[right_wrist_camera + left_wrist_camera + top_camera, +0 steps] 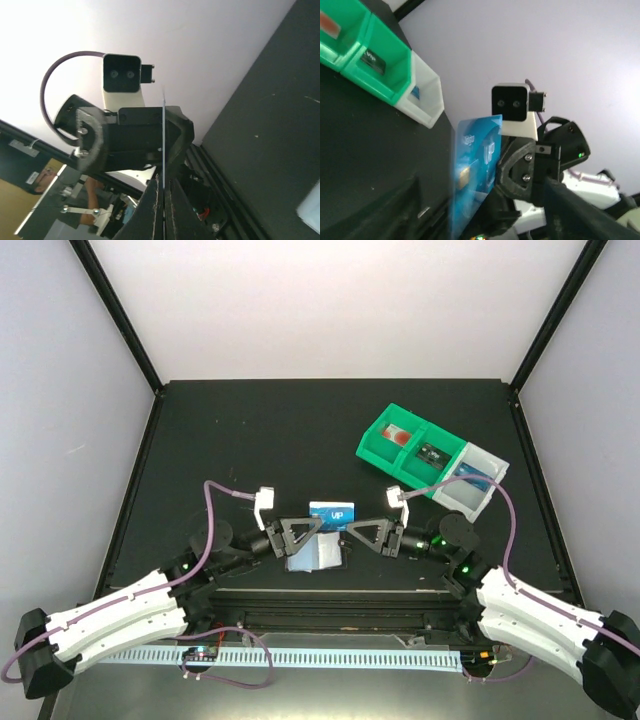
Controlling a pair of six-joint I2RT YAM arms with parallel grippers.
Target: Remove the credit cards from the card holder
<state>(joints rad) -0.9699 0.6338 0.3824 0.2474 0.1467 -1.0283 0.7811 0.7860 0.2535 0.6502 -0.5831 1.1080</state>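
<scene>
A bright-blue credit card (333, 511) marked VIP stands on edge above the table between my two grippers. My right gripper (348, 530) is shut on it; in the right wrist view the card's thin edge (163, 145) runs up from between the closed fingers. My left gripper (318, 529) faces it from the left with its jaws apart, and in the left wrist view the card (472, 170) stands in the gap without being pinched. The pale blue-grey card holder (313, 558) lies flat on the table just below the grippers. Another blue card (476, 476) lies in the tray's white end compartment.
A green-and-white compartment tray (380, 445) sits at the back right, holding a red-and-white item (400, 435) and a dark green item (432, 452). The black table (250, 440) is walled by pale panels on three sides.
</scene>
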